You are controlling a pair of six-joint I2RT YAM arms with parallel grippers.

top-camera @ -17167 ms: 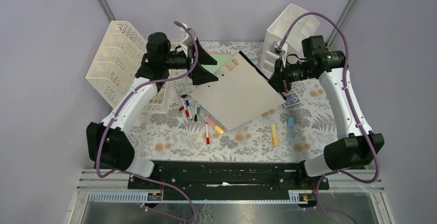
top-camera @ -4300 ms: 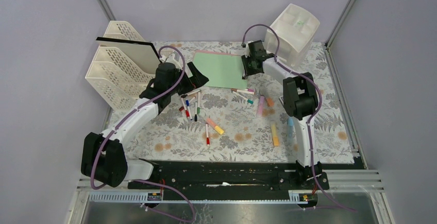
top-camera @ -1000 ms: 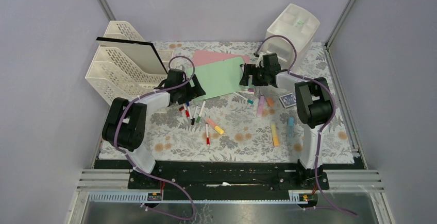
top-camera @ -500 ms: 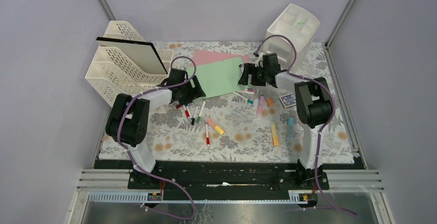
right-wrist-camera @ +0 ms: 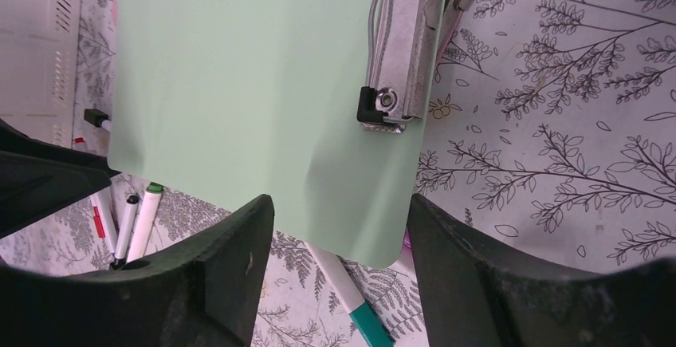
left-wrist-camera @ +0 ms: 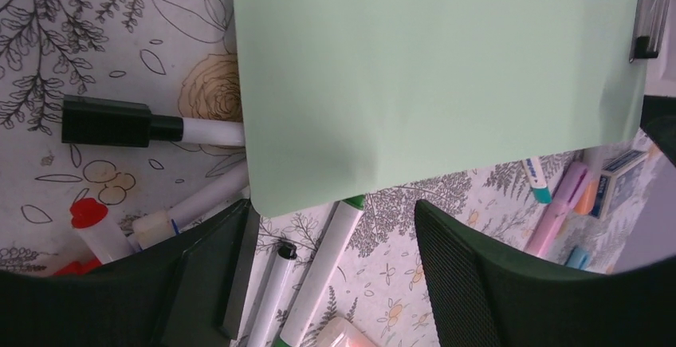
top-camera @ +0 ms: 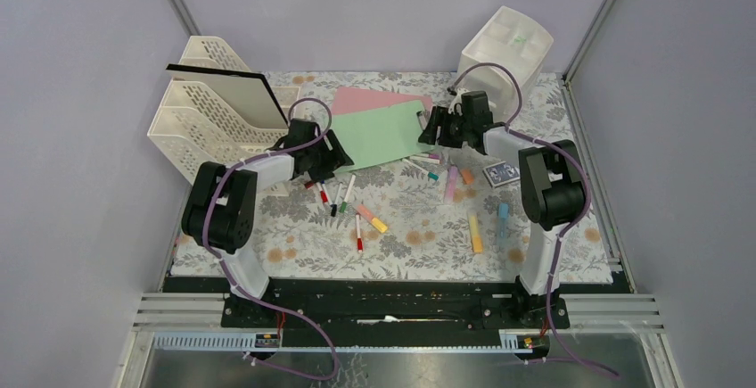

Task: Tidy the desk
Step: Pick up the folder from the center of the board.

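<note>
Fern-printed cloth covers the desk [top-camera: 419,250], filling mid-frame, loose markers [top-camera: 339,197] nearest. Beyond, left gripper [left-wrist-camera: 331,223] and right gripper [right-wrist-camera: 339,203] stand wide, straddling opposite ends of the green clipboard [top-camera: 379,134]; they should pinch together, lift level, and clear the markers toward the upper-left rack [top-camera: 209,116].

The lattice file rack [top-camera: 209,116] is blocking the far left corner of the desk [top-camera: 571,218], and the drawer unit [top-camera: 506,49] is crowding the far right corner. Between them a green clipboard [top-camera: 379,134], overlapping a pink board [top-camera: 365,98], is filling the far middle. Markers [top-camera: 347,188] are cluttering the surface at the clipboard's near left corner; highlighters [top-camera: 475,232] and a card box [top-camera: 500,173] are dotting the right half. Bare cloth is running along the near edge.
</note>
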